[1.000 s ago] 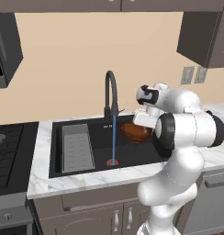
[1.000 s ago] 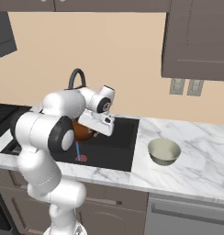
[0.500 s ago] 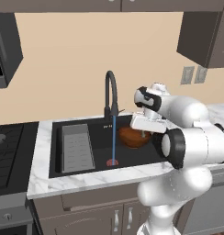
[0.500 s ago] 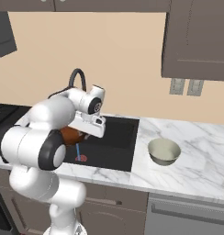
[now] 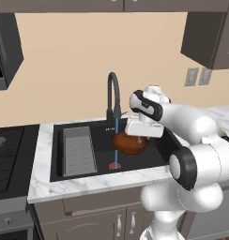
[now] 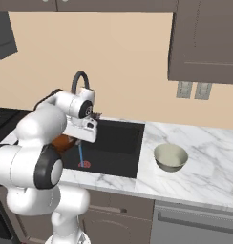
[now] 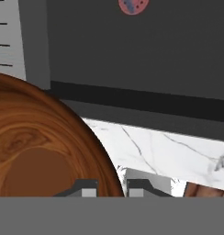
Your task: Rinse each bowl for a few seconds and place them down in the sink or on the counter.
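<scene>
So, quick status from my end, going by what I've got on screen.

Claw: my claw [image 5: 137, 138] is over the sink, clamped narrow on the rim of the brown bowl. In the hand view one finger [image 7: 88, 189] sits on the inside of the rim and the other just outside it.

Brown bowl: the brown bowl [image 5: 130, 143] hangs in the air above the basin, right at the thin blue stream of water [image 5: 116, 140] coming off the faucet. It looks wood-grained with a flat round bottom inside [image 7: 36, 151].

Faucet: the tall black faucet [image 5: 113, 96] stands at the back edge of the sink, curved over toward me.

Sink: the black sink [image 5: 100, 140] has a red drain [image 5: 114, 166] on its floor, where the stream lands, and a grey ribbed tray [image 5: 79, 150] on the left side.

Cream bowl: the cream bowl [image 6: 170, 157] sits upright on the table, to the right of the sink and well apart from my arm.

Table: the white marble table [image 6: 204, 162] wraps around the sink, and a black stovetop [image 5: 11, 150] sits to its left.
</scene>
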You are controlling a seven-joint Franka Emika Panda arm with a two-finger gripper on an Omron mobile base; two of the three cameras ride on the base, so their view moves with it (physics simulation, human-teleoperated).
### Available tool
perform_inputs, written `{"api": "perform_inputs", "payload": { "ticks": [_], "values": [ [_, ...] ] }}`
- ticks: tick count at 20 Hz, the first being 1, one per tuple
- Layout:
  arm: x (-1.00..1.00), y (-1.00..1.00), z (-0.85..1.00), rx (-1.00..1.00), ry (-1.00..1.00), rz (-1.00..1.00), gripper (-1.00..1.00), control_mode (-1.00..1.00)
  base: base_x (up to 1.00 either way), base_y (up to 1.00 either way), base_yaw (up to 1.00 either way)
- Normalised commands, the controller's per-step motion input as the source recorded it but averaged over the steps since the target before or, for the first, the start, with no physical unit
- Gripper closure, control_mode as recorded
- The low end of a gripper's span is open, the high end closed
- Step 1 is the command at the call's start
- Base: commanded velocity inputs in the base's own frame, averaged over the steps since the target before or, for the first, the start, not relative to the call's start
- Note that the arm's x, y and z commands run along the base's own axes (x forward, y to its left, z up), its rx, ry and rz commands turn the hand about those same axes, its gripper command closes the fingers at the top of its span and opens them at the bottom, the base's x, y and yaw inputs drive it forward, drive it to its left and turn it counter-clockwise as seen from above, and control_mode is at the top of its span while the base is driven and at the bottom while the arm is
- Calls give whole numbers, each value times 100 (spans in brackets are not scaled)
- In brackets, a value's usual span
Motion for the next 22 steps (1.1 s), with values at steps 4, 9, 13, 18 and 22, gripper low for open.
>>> {"api": "perform_inputs", "payload": {
  "ticks": [4, 9, 13, 18, 22],
  "values": [
    [-5, 46, 6, 0, 0, 5, 100, -100, 0, 0, 0],
    [0, 47, 5, 0, -3, 2, 100, -100, 0, 0, 0],
    [0, 45, 7, 0, -6, 0, 100, -100, 0, 0, 0],
    [6, 41, 5, 0, -7, 0, 100, -100, 0, 0, 0],
    [14, 35, 0, -2, -8, 0, 100, -100, 0, 0, 0]
  ]
}}
